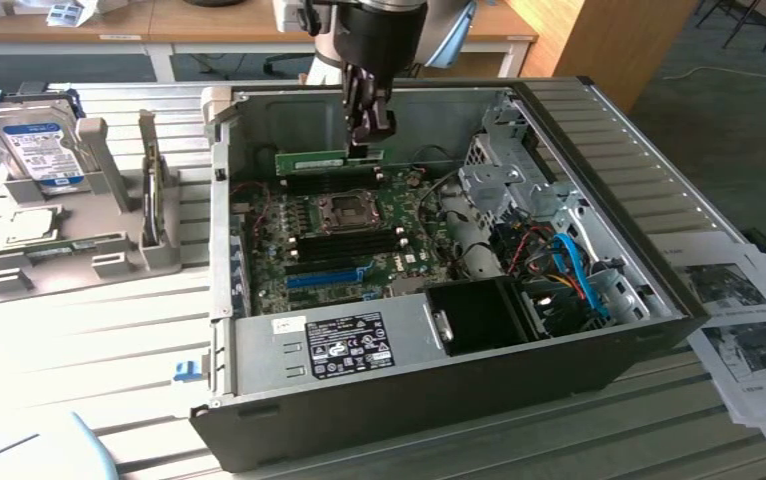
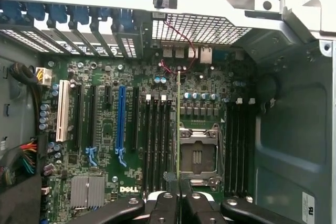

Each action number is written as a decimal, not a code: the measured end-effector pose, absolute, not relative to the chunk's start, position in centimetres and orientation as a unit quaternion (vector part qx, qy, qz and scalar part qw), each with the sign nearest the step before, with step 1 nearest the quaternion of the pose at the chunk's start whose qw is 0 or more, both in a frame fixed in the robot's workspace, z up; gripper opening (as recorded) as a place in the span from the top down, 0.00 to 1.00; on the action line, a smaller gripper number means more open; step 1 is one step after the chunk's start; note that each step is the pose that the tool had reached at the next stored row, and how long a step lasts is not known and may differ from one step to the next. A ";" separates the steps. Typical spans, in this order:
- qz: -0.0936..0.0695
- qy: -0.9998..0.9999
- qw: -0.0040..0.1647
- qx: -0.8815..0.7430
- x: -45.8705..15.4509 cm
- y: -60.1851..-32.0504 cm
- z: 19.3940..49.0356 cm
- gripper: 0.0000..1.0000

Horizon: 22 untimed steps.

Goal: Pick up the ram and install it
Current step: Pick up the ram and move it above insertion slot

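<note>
The end effector (image 1: pixel 368 138) is clenched on the ram (image 1: pixel 332 160), holding the green stick on edge inside the open computer case (image 1: pixel 650 300). It sits right alongside the CPU socket (image 2: pixel 198 153), between that socket and a bank of black memory slots (image 2: pixel 156 140). White "DELL" lettering (image 2: pixel 128 189) reads on the motherboard, beyond those slots from the socket.

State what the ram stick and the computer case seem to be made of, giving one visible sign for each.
Ram stick: thin, flat green circuit board, probably matte fibreglass laminate; the gripper holds it. Computer case: likely sheet steel, with bare dull grey walls and punched holes inside and a dark painted finish outside.
</note>
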State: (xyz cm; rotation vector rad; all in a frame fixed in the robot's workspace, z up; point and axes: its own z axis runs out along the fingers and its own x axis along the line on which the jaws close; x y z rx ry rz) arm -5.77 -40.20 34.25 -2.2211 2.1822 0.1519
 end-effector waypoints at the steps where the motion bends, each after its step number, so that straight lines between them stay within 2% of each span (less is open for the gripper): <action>1: 0.049 0.700 0.012 -0.712 -5.8 -40.2 34.1 0.89; 9: 0.049 0.700 0.012 -0.712 -5.8 -40.2 33.4 0.89; 22: 0.050 0.700 0.011 -0.712 -5.6 -40.2 33.8 0.89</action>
